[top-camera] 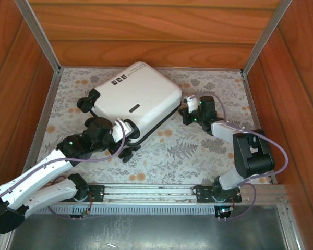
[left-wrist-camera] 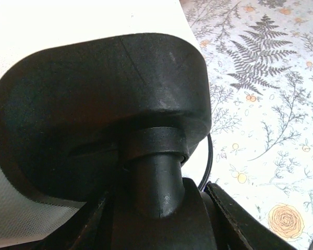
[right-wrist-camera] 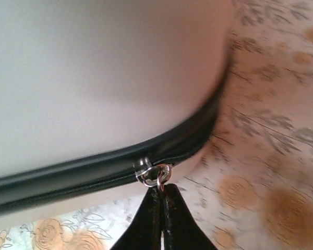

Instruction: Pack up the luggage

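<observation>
**Luggage, shut, held at two points**

1. Wheel: black, matt and scuffed. It is a round stem under a rounded housing, set into a white shell corner. Your left claw stands partly apart and clamps it, with a finger on each side.
2. Zip pull: a small silver metal ring on the slider. Your right claw is closed tight, its tips pinching the pull.
3. Zip: a black, smooth band that follows the seam round a rounded corner.
4. Luggage: a smooth white hard shell with rounded corners and small black label marks on the upper face. It lies flat and skewed at the far middle of the table, between your two claws. The halves are together, so you cannot see what is inside.
5. Cloth: pale, printed with ferns and orange flowers, spread under the luggage.
6. Walls: reddish wood panels on three sides.
</observation>
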`<state>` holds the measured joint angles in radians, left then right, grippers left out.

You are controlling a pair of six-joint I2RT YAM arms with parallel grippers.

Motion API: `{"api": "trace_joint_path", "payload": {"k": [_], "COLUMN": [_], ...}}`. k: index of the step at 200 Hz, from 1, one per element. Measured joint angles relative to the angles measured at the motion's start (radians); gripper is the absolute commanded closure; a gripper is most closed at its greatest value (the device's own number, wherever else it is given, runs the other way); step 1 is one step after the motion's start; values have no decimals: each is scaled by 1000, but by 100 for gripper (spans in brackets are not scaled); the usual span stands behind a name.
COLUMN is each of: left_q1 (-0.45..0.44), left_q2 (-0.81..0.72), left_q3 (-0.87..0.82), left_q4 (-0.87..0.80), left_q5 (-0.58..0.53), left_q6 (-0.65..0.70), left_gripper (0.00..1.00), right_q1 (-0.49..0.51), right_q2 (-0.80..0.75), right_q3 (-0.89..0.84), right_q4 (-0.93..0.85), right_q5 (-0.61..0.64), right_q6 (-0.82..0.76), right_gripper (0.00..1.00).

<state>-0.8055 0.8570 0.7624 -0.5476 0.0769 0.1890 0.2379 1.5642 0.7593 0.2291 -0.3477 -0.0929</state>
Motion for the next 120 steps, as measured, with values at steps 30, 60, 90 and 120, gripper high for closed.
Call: {"api": "trace_joint_path", "payload": {"k": [30,60,90,120], "left_q1": [0,1,4,8], "left_q2": [2,-5,-24,-54], "left_q3": [-6,-20,-44,-71], "left_q4": [32,43,73,94], "left_q5": [25,31,39,44], "left_q6": [43,82,125,179], "left_gripper": [100,100,100,100], "right_q1": [-93,-142,-160,-166], "right_q2": [72,171,224,298], "right_q3": [135,259,343,439], "right_q4": [-182,-283,-376,-443], "right_q5": [-144,-223,-265,-321], "right_q6": [-10,-44,-124,-204], "right_gripper": [100,100,100,100]}}
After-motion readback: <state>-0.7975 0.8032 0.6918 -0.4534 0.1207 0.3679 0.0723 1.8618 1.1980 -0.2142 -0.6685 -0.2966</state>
